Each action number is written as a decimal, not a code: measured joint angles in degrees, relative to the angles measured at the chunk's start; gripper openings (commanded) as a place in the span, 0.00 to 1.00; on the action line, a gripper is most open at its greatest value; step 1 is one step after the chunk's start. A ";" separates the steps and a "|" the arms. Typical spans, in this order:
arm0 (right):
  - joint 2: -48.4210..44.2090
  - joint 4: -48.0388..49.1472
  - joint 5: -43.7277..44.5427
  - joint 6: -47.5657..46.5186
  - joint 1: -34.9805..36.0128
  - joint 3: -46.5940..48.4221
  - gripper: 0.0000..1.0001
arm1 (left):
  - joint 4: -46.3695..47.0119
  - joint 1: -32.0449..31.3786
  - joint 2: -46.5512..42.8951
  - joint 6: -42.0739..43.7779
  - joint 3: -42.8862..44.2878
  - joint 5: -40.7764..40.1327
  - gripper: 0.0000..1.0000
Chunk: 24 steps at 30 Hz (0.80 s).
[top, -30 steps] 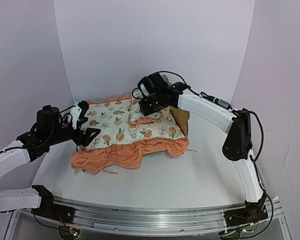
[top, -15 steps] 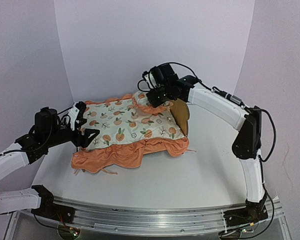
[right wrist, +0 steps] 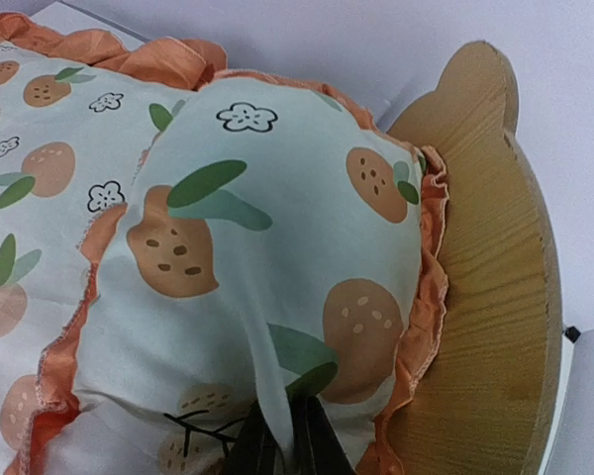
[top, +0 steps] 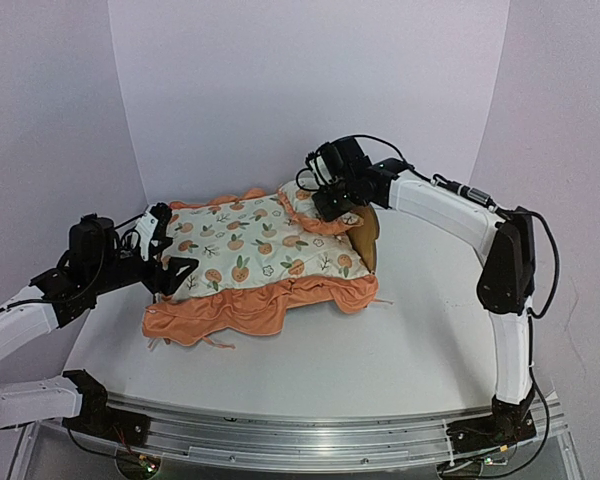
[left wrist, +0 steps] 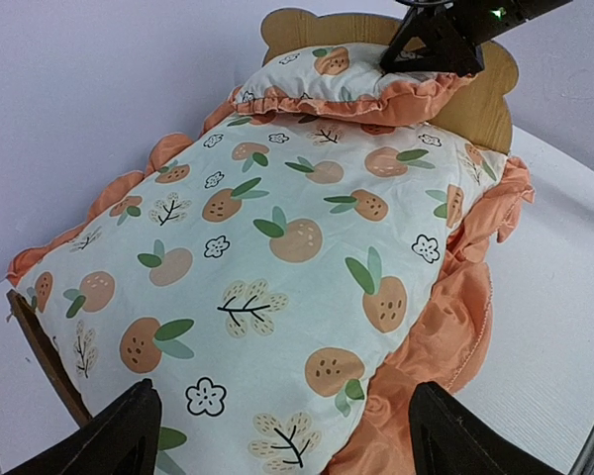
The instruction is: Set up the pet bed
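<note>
Right tool (right wrist: 282, 445) nearly shut, pinching a fold of pillow (right wrist: 277, 228) beside headboard (right wrist: 485, 257) of pet bed (top: 366, 238), far centre of counter (top: 310, 360). Left tool (top: 175, 245) spread wide, holding nothing, at mattress pad's (top: 250, 250) left edge. Pad ruffle overhangs frame. Open counter near and right, white walls behind.

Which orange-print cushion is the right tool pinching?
The small pillow against the headboard, not the big pad: the right tool grips a fold of its fabric.

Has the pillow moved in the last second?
Yes. The right gripper, pinching it, has carried the pillow along the mattress, rightward and back, up against the headboard.
</note>
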 measured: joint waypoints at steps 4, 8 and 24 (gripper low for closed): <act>-0.04 0.23 0.01 1.51 -0.04 -0.36 0.55 | 0.00 0.61 0.06 0.06 0.00 -0.04 0.90; -0.94 0.16 -0.72 2.11 -0.04 -0.32 0.75 | 0.01 1.55 0.69 -0.06 0.00 -0.05 0.91; -35.44 5.81 -5.45 15.05 -25.58 -26.29 0.98 | -1.02 30.32 2.79 -14.78 2.85 -2.50 0.94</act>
